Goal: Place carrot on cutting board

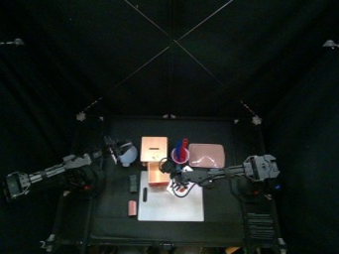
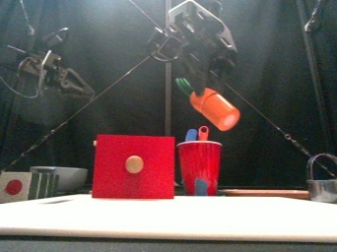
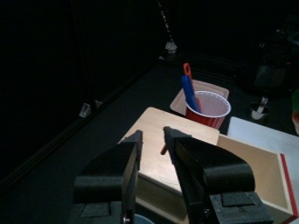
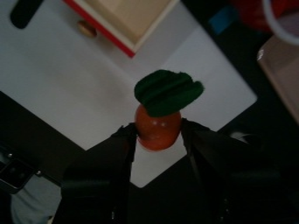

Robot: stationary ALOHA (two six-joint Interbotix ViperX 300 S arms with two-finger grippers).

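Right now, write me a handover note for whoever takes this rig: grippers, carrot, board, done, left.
Right gripper: shut on the carrot, held in the air above the cutting board, green top pointing up.
Left gripper: open, empty, resting at the table's left side left of a wooden box.
Cutting board: white, at the table's front; its shown part is bare.
Nearby: red cup with a blue utensil, red box.
Done: carrot picked up and lifted.
Left: lower it onto the board, release, withdraw.

Orange carrot (image 2: 214, 108) with green top, red cup (image 2: 200, 167), white cutting board (image 4: 140, 105).
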